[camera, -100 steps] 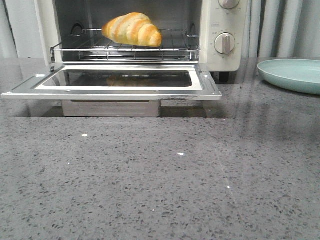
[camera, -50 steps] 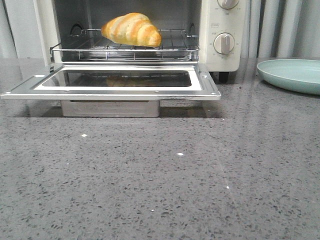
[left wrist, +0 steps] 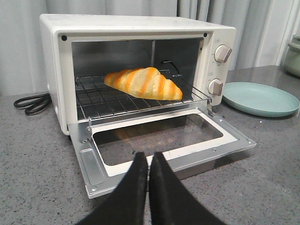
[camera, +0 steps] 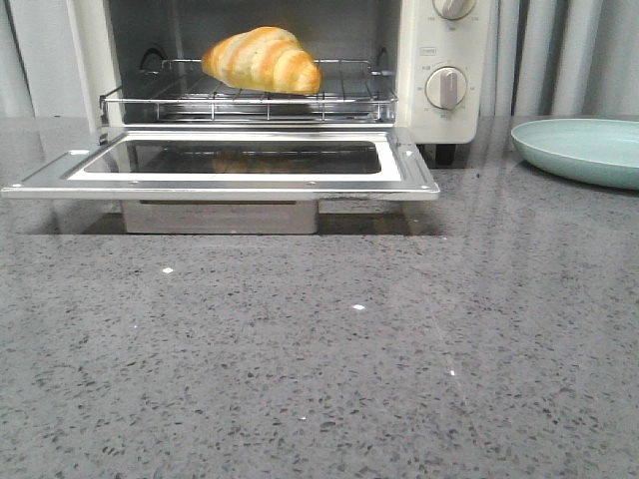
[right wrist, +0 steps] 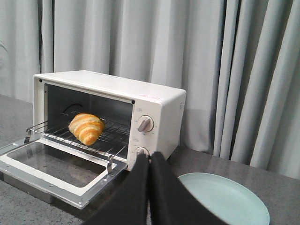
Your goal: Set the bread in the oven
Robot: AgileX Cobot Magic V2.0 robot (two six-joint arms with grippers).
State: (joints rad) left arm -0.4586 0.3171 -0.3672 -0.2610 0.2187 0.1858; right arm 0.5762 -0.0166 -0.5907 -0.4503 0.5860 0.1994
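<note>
The bread (camera: pixel 264 59), golden with pale stripes, lies on the wire rack (camera: pixel 250 98) inside the cream-white oven (camera: pixel 444 60). The oven's glass door (camera: pixel 225 165) hangs open and flat. The bread also shows in the left wrist view (left wrist: pixel 143 83) and in the right wrist view (right wrist: pixel 86 128). My left gripper (left wrist: pixel 148 156) is shut and empty, back from the door's front edge. My right gripper (right wrist: pixel 149 156) is shut and empty, off to the oven's right, well back from the lower knob (right wrist: pixel 139 151). Neither gripper shows in the front view.
A pale teal plate (camera: pixel 584 150) sits empty on the grey counter to the right of the oven. A black cord (left wrist: pixel 31 103) lies coiled to the oven's left. Grey curtains hang behind. A greyish container (left wrist: pixel 294 54) stands at the far right.
The front view has shifted very slightly, so the oven and plate sit a few pixels to the left. The bread, the rack and the door have not moved.
</note>
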